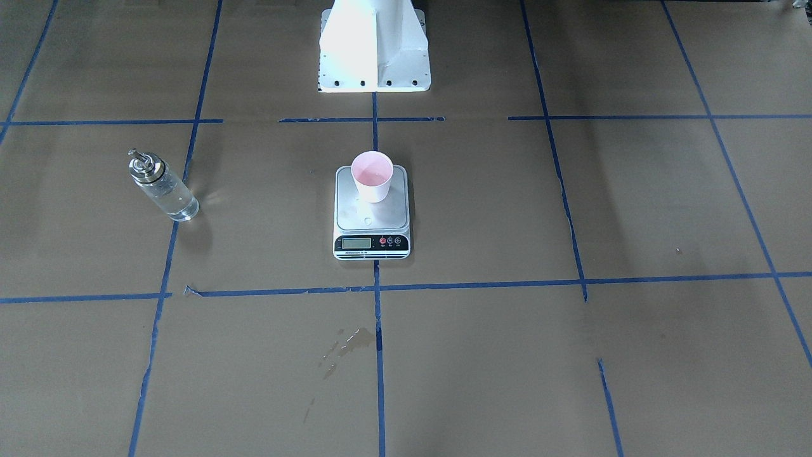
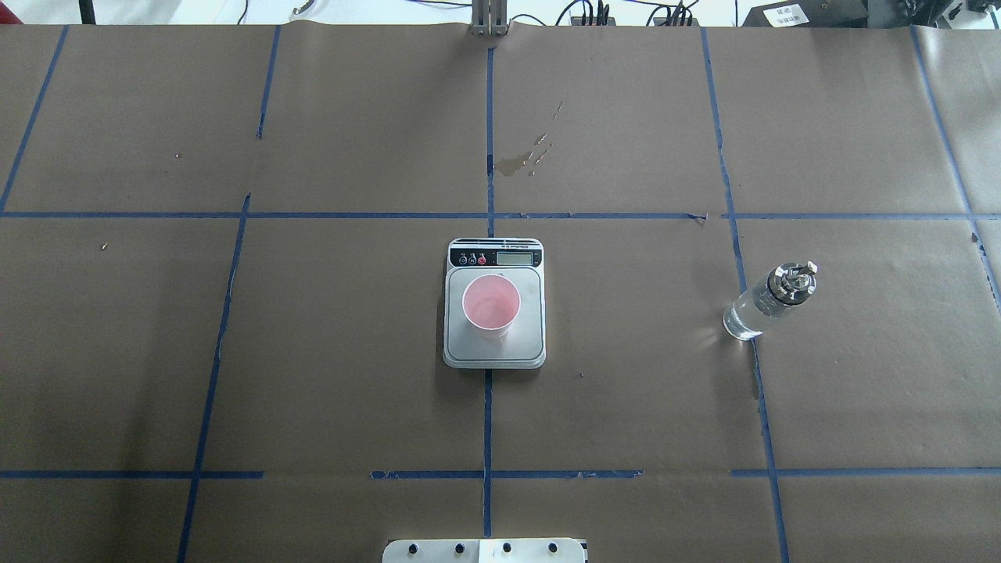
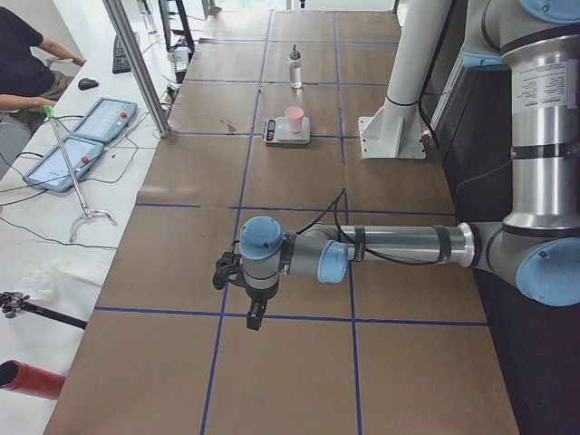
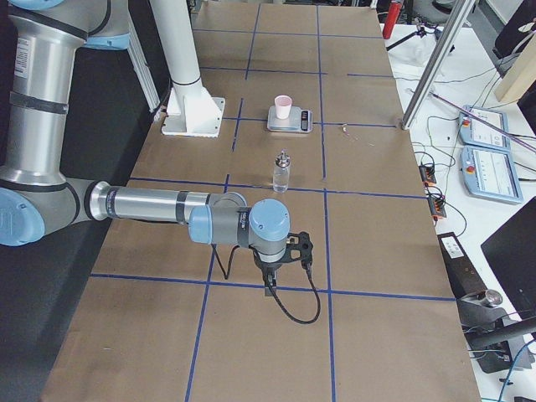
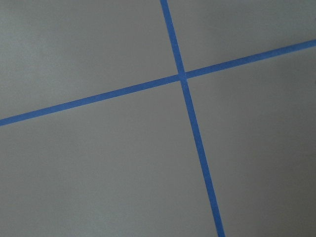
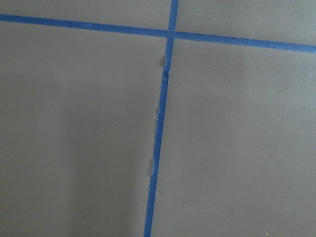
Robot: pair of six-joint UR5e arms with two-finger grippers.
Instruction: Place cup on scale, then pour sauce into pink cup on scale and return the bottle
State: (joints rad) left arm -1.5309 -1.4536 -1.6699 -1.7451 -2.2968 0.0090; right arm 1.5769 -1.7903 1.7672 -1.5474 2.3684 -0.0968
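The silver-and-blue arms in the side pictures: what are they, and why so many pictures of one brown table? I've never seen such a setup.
They are two robot arms on one white stand. The left arm and the right arm each end in a two-finger gripper. The left gripper and the right gripper hang over bare table, far from the things, and neither holds the cup or the bottle. I cannot tell whether they are open.

All six pictures show one moment. One is taken from above the table, one facing it, one from each table end, and one from each wrist. The wrist pictures show only paper and blue tape.

On the table a pink cup stands on a scale. A glass bottle stands apart, on the robot's right. A small stain marks the paper beyond the scale.
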